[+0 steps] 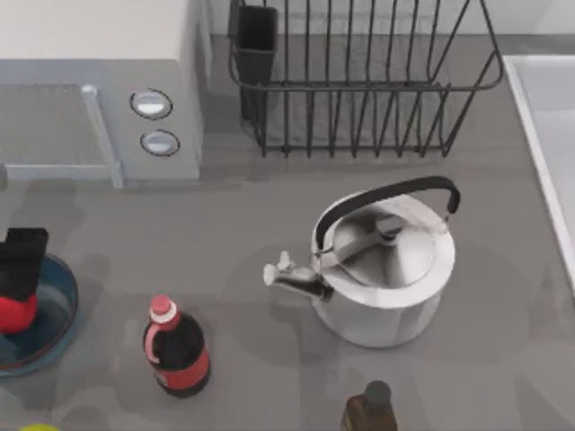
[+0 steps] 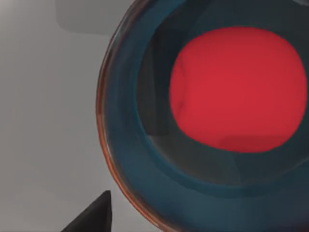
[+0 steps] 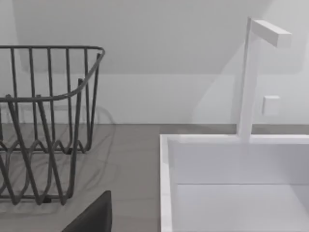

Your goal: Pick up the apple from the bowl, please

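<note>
The apple point(image 1: 16, 312) lies inside the blue bowl point(image 1: 56, 314), left of the cola bottle point(image 1: 176, 348). The left gripper point(image 1: 22, 260) hangs directly above the apple; whether it is spread, I cannot tell. The left wrist view shows the apple's whole round top; the top view shows it half covered by the gripper.

The apple point(image 1: 16, 312) is smooth, plain bright red and rounded — it sits inside the bowl point(image 1: 56, 325), partly covered from above. In the left wrist view the apple point(image 2: 238, 89) rests on the bowl's dark blue floor. The bowl point(image 2: 126, 159) is shallow and round, blue with a thin reddish-brown rim — upright on the grey worktop at its far left edge.
</note>
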`<state>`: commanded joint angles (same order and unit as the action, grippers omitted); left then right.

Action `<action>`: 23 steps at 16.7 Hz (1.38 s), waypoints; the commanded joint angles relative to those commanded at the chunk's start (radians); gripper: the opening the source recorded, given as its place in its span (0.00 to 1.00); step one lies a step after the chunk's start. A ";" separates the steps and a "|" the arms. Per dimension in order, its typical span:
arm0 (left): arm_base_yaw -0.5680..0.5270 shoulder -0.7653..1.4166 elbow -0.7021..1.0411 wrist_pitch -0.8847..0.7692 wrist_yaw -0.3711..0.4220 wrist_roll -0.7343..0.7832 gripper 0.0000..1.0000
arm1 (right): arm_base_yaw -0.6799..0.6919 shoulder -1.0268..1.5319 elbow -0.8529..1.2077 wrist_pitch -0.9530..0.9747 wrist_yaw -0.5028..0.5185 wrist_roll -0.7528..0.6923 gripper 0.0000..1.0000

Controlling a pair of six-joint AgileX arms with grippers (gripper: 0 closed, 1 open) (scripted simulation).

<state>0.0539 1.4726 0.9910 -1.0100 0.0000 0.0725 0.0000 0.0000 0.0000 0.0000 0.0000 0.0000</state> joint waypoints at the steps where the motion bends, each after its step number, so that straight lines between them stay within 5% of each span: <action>1: 0.001 0.035 0.025 -0.025 0.000 0.002 1.00 | 0.000 0.000 0.000 0.000 0.000 0.000 1.00; 10: -0.001 0.084 0.041 -0.038 0.000 0.004 1.00 | 0.000 0.000 0.000 0.000 0.000 0.000 1.00; 18: 0.005 0.229 -0.148 0.308 0.000 0.009 1.00 | 0.000 0.000 0.000 0.000 0.000 0.000 1.00; 23: 0.006 0.249 -0.173 0.342 0.000 0.010 1.00 | 0.000 0.000 0.000 0.000 0.000 0.000 1.00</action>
<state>0.0601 1.7213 0.8185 -0.6679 0.0002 0.0825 0.0000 0.0000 0.0000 0.0000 0.0000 0.0000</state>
